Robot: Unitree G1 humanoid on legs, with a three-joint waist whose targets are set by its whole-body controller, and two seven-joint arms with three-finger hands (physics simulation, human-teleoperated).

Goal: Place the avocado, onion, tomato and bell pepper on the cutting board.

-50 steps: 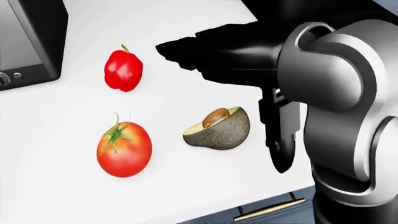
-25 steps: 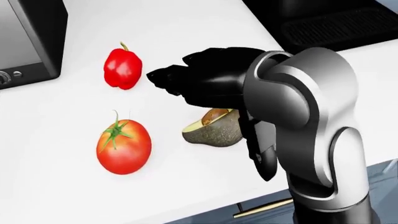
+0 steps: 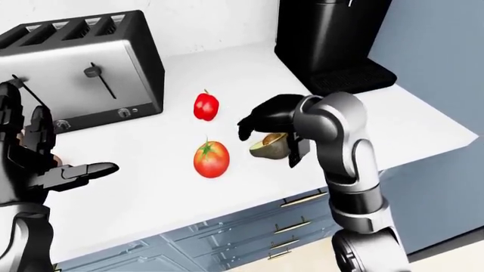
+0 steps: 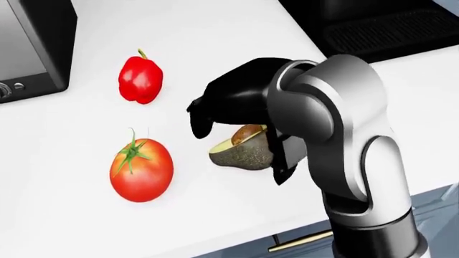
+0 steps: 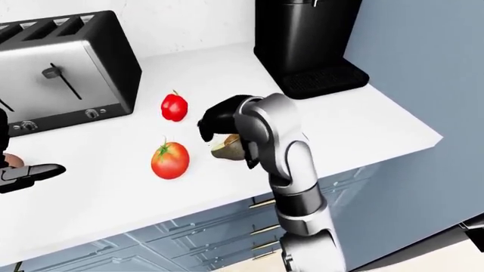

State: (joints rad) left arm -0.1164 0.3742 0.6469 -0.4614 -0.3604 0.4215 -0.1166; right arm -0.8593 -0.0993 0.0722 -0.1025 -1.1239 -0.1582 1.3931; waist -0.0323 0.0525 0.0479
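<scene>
On the white counter lie a red bell pepper, a red tomato below it, and a halved avocado with its pit showing. My right hand arches over the avocado. One black finger hangs at its left side and the thumb at its right, with gaps showing. My left hand hovers open at the left edge of the left-eye view, far from the vegetables. A small brownish thing peeks out behind it; I cannot tell what it is. No cutting board shows.
A steel toaster stands at the upper left and a black coffee machine at the upper right. The counter's edge runs below the tomato, with blue drawers under it. A blue wall panel closes the right side.
My right hand has come down and back from beside the pepper, and its fingers have curled down around the avocado. The vegetables have not moved.
</scene>
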